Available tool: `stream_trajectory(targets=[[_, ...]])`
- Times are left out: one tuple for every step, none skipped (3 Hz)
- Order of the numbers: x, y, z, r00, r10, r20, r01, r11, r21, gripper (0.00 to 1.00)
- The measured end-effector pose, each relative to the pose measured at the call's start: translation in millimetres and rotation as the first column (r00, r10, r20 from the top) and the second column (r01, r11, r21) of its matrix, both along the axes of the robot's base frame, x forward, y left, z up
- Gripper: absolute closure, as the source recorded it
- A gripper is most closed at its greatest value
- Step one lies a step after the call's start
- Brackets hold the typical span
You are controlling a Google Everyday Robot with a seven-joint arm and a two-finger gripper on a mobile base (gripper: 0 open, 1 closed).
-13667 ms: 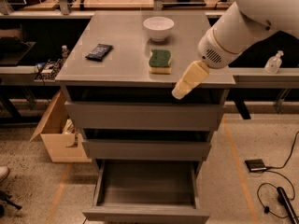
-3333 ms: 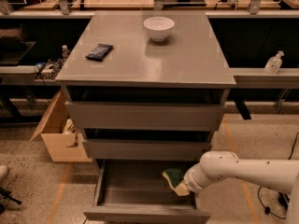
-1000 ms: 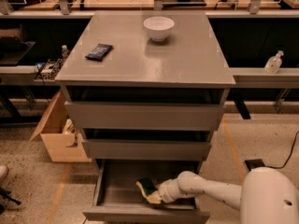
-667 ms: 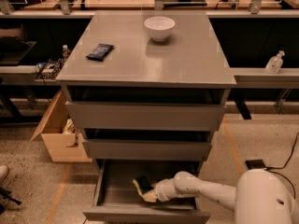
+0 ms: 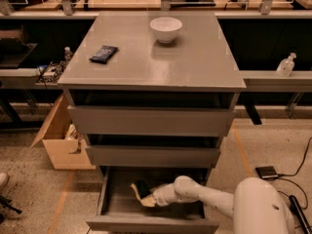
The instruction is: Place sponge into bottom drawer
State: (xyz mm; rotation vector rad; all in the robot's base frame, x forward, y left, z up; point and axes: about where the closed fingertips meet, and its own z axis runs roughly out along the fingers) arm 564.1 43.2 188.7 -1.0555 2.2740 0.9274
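Gripper (image 5: 143, 195) low inside the open bottom drawer (image 5: 151, 224), fingers clamped on the sponge (image 5: 142, 186). It has edged toward 9 o'clock since a moment ago. Arm (image 5: 204, 195) enters from 4 o'clock. White bowl (image 5: 165, 29) and black packet (image 5: 104, 53) unchanged on the cabinet top.

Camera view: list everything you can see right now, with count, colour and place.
cabinet: one, grey, centre
bottom drawer: one, grey, lowest, open
upper drawers: two, grey, above bottom drawer
sponge: one, dark green and yellow, in bottom drawer
bowl: one, white, cabinet top, rear
packet: one, black, cabinet top, left
cardboard box: one, brown, floor, left
bottle: one, clear, ledge at right
arm: one, white, from lower right
gripper: one, yellowish, inside bottom drawer, at the sponge
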Motion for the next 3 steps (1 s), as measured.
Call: stream_trajectory(targets=[[6.8, 21.8, -8.0, 0.9996, 0.025, -0.01, -0.025, 1.0, 0.014, 1.0], [6.4, 23.4, -8.7, 0.9996, 0.027, -0.011, -0.027, 1.0, 0.015, 0.82], [4.9, 25.0, -9.6, 0.9995, 0.029, -0.013, -0.029, 0.999, 0.016, 0.59]])
